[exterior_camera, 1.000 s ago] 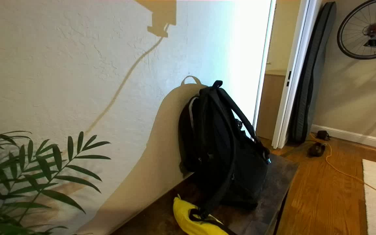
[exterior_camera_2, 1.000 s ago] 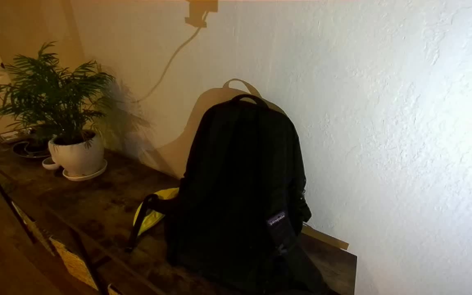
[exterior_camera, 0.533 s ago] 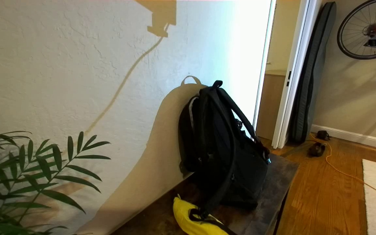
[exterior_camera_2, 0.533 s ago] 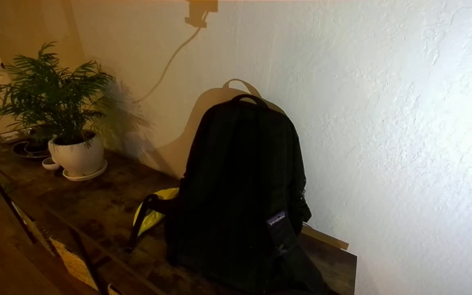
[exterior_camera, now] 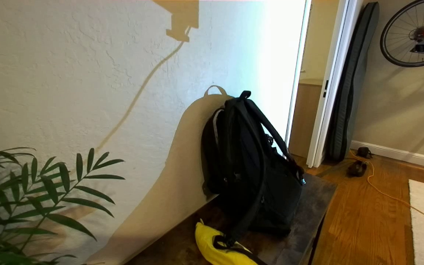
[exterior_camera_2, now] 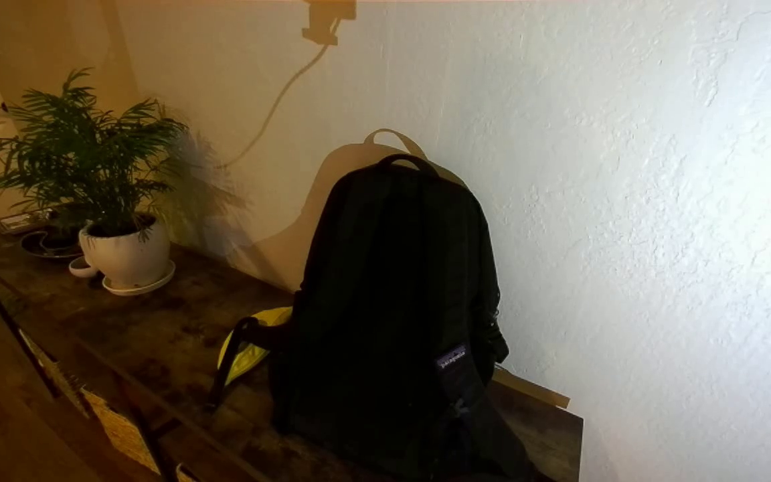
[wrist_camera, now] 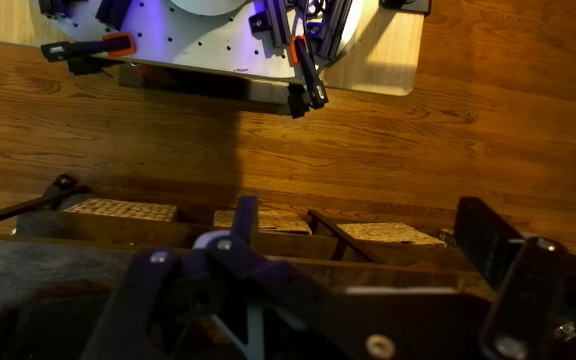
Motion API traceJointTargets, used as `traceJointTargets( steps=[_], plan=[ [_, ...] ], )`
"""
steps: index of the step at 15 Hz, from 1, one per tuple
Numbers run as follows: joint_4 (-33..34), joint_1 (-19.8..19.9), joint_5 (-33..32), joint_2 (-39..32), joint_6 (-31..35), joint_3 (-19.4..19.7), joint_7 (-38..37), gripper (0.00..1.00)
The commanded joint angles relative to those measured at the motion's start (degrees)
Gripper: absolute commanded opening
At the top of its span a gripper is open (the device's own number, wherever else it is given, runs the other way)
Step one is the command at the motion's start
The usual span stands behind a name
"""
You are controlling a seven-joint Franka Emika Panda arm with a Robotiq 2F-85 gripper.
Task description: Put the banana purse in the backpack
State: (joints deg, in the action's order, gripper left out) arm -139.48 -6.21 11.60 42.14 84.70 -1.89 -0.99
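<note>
Two dark fingers of your gripper stand wide apart, holding nothing; the yellow, curved fabric banana purse lies beside the tall black fabric backpack on the mottled brown wooden counter, between wall edge and front edge. It should handle light and limp: pinch the end nearest the wall edge, clear of the black webbing strap across it. You have rough white wall behind, brown plank floor off the front edge.

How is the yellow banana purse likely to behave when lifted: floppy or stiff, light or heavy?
The banana purse looks like soft cloth, so it probably gives when squeezed and may sag. It is far smaller than the backpack, so likely light, though any contents are hidden. A black strap lies across it and could snag during a lift.
</note>
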Motion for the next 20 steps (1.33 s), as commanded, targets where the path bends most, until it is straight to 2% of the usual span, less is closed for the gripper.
traceJointTargets(
  steps=[1,12,20],
  plan=[
    [-1.9,1.9,-0.6,-0.8,5.5,-0.6,1.1,1.0],
    [-6.3,3.5,-1.9,-14.3,21.6,0.3,1.0,1.0],
    [-5.3,3.1,-1.5,-16.6,21.9,0.1,0.3,1.0]
  ],
)
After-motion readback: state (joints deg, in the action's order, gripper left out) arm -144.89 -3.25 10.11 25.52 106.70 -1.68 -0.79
